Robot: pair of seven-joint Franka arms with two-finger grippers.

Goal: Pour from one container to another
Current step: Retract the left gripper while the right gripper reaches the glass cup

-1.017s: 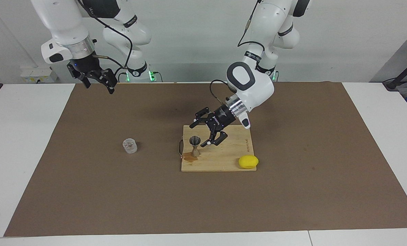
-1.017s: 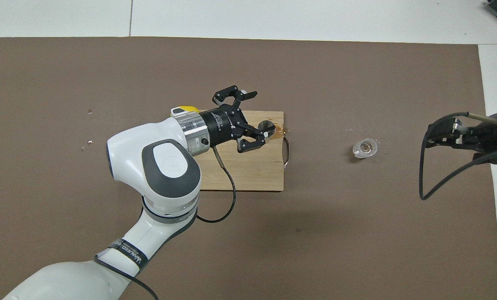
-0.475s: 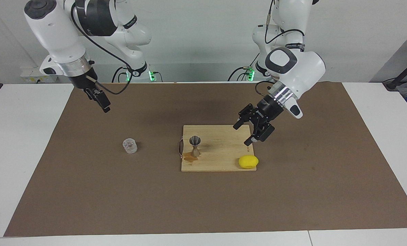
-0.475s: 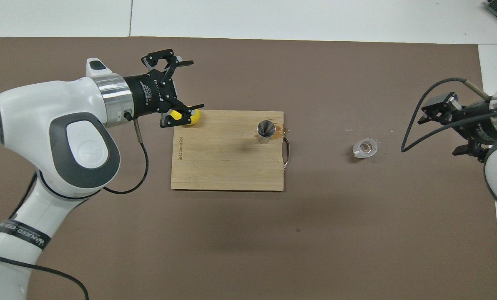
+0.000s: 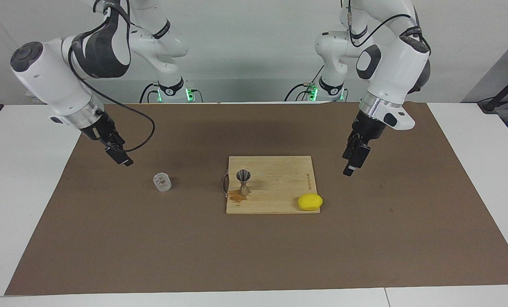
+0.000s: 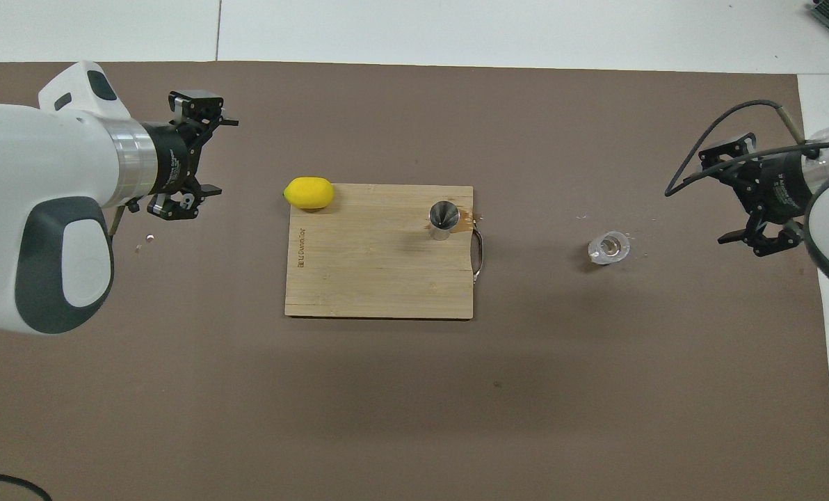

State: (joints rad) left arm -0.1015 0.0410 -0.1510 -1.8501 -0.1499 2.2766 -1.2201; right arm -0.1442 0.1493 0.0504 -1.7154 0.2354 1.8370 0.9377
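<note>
The clear glass tumbler (image 5: pixel 162 182) (image 6: pixel 609 248) stands upright on the brown mat, toward the right arm's end. The metal jigger (image 5: pixel 243 182) (image 6: pixel 444 218) stands upright on the wooden cutting board (image 5: pixel 279 170) (image 6: pixel 380 278), with a small brown spill (image 5: pixel 236 196) at its foot. My left gripper (image 5: pixel 350 167) (image 6: pixel 216 156) is open and empty, up over the mat off the board's edge toward the left arm's end. My right gripper (image 5: pixel 119 156) (image 6: pixel 726 198) is open and empty, over the mat beside the tumbler, apart from it.
A yellow lemon (image 5: pixel 310 202) (image 6: pixel 309 193) lies at the board's corner farthest from the robots, toward the left arm's end. The board has a metal handle (image 6: pixel 478 254) on the edge facing the tumbler. The brown mat (image 5: pixel 254 256) covers most of the white table.
My left gripper has pulled away from the jigger, across the board and off it toward the left arm's end. My right gripper has come down and out toward the tumbler's side.
</note>
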